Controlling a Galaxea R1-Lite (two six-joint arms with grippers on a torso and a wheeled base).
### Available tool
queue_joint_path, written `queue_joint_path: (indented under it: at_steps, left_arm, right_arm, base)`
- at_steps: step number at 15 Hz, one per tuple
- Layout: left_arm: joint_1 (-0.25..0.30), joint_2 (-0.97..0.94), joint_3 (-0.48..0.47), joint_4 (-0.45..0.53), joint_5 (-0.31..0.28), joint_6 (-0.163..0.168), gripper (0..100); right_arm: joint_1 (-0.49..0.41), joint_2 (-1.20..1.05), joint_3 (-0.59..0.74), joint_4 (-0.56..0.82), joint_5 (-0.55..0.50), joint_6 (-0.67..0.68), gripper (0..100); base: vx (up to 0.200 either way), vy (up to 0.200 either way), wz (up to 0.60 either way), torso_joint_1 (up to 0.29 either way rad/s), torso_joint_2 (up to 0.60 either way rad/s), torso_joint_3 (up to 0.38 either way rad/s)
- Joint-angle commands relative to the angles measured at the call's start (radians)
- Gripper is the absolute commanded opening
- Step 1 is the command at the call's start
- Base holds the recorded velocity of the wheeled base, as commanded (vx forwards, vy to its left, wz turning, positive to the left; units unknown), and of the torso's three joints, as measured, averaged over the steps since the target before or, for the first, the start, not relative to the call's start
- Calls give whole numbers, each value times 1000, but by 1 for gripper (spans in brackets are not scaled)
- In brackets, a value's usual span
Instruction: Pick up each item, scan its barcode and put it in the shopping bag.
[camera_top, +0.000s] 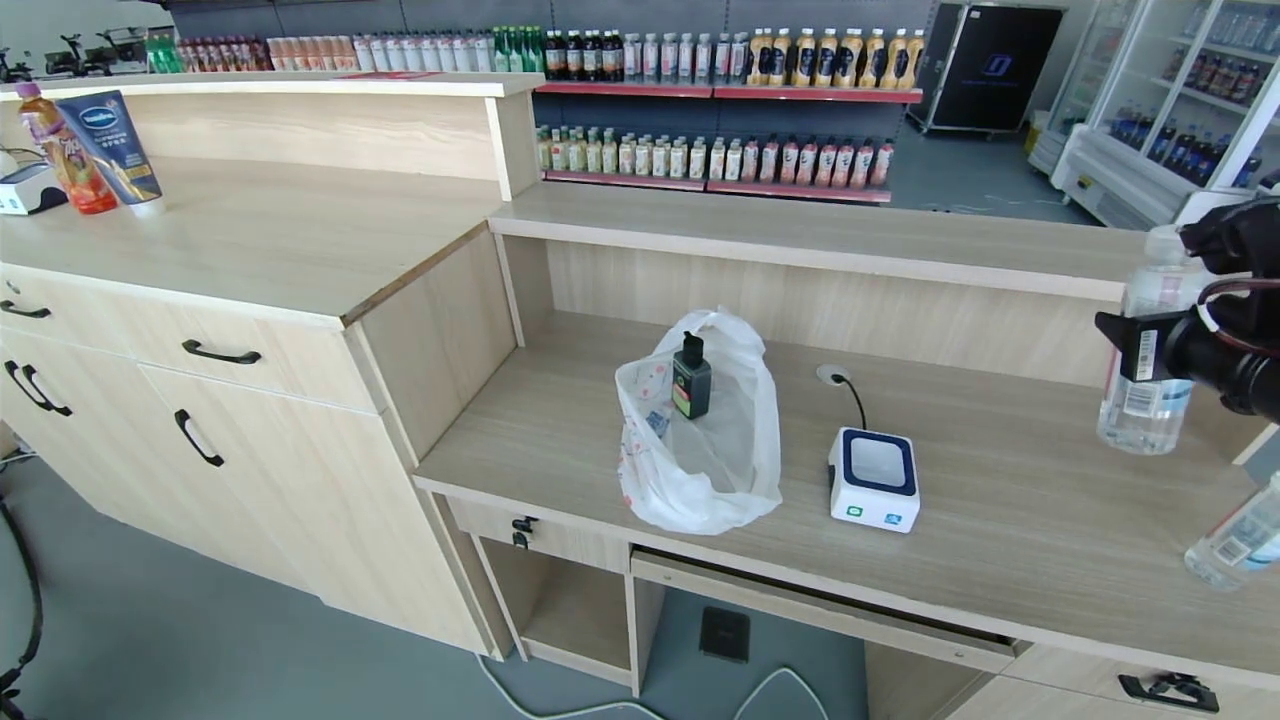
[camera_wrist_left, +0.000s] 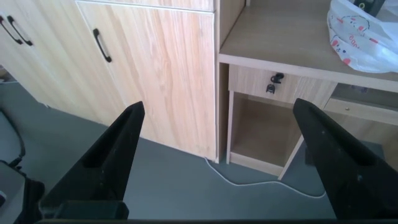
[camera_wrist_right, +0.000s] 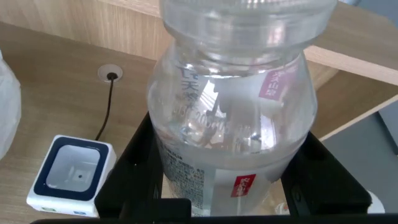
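Note:
A clear water bottle hangs upright above the desk's right end, with my right gripper shut around its body. The white barcode scanner with a dark-framed window lies on the desk to the bottle's left. Further left stands the white plastic shopping bag, mouth up, with a dark green bottle inside. My left gripper is open with nothing in it, high over the floor in front of the cabinet.
A second clear bottle stands at the desk's right edge. An orange drink bottle and a blue tube stand on the higher counter at left. The scanner's cable runs to a hole in the desk.

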Motion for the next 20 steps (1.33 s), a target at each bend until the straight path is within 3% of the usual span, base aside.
queue_joint_path:
  at_steps: [1,5,14,18,20]
  left_arm:
    - [0,0,0,0,0,0,100]
    - [0,0,0,0,0,0,100]
    - [0,0,0,0,0,0,100]
    - [0,0,0,0,0,0,100]
    - [0,0,0,0,0,0,100]
  right_arm:
    - [-36,-66,6,2,-2,10,0]
    - [-33,-85,8,4,7,30,0]
    - [43,-77,-6,-6,9,50,0]
    - [83,35,-6,-18,19,108,0]
    - [129,113,3,-96,91,169,0]
  base:
    - [0,0,0,0,0,0]
    - [0,0,0,0,0,0]
    - [0,0,600,1,1,2]
    - [0,0,0,0,0,0]
    - [0,0,0,0,0,0]
